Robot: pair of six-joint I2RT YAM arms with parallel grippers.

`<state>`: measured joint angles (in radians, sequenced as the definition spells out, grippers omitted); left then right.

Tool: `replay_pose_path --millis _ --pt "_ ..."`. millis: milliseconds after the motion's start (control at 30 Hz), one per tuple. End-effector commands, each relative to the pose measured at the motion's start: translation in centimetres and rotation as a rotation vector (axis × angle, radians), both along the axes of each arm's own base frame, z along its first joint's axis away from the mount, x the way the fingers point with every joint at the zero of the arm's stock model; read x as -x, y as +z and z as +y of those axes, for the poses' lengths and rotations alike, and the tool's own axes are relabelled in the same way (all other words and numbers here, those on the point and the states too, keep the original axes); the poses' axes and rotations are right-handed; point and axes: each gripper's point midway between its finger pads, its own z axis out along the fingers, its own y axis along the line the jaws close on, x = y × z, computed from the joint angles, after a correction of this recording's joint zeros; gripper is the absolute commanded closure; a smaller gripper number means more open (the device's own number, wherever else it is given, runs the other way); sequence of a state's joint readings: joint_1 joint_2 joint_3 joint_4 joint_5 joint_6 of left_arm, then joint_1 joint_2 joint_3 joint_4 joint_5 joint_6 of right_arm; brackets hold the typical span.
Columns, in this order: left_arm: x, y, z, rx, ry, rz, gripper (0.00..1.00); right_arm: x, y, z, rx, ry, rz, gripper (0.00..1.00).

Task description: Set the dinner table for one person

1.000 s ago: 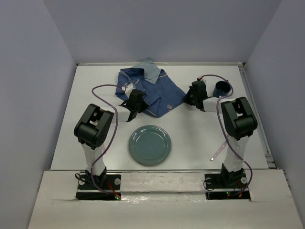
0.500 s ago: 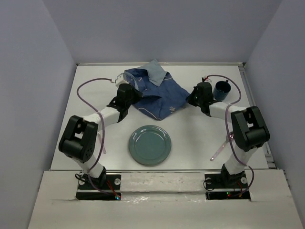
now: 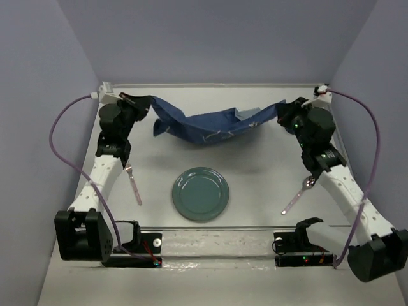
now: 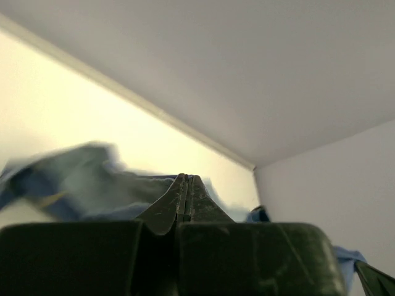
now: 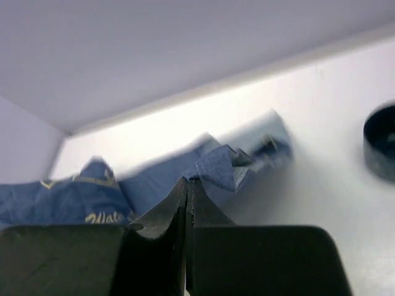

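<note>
Cloth (image 3: pixel 210 121) lifted, stretched between both clamped jaws along dinner table (image 3: pixel 258 175) far edge.

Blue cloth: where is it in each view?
Top external: blue cloth strung across the far side, beyond the green plate.
Left wrist: blue cloth blurred, left of centre.
Right wrist: blue cloth lower left to centre.
Shared landmark: dinner table far edge against the back wall.
</note>
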<state>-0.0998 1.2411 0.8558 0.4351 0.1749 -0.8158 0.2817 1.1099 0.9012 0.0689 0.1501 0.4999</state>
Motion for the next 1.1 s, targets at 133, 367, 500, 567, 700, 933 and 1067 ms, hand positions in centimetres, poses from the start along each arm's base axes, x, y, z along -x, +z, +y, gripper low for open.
replay_pose_path --millis 133,367,500,567,700,933,1067 --pt "4.6 15.9 2.9 0.052 -0.037 -0.355 1.0 5.4 14.8 -3.0 0.014 -0.055 -0.279 1.0" --pt "4.3 19.0 4.4 0.041 -0.01 -0.407 1.0 4.9 18.4 -2.8 0.037 -0.047 -0.329 1.0" --pt "1.5 19.2 5.3 0.035 0.023 -0.39 1.0 0.6 18.5 -1.9 0.071 -0.055 -0.305 1.0" --pt "-1.0 18.8 5.6 0.036 0.029 -0.365 1.0 -2.7 18.0 -0.8 0.086 -0.044 -0.288 1.0" --pt "-4.9 19.0 6.7 0.026 0.06 -0.343 1.0 -7.4 17.7 0.0 0.102 -0.038 -0.27 1.0" --pt "-9.6 22.3 8.6 0.01 0.08 -0.349 1.0 -12.6 23.2 1.1 0.042 0.003 -0.353 1.0" --pt "-8.4 27.3 9.0 -0.02 0.076 -0.447 1.0 -10.6 29.5 1.0 0.033 0.016 -0.473 1.0"
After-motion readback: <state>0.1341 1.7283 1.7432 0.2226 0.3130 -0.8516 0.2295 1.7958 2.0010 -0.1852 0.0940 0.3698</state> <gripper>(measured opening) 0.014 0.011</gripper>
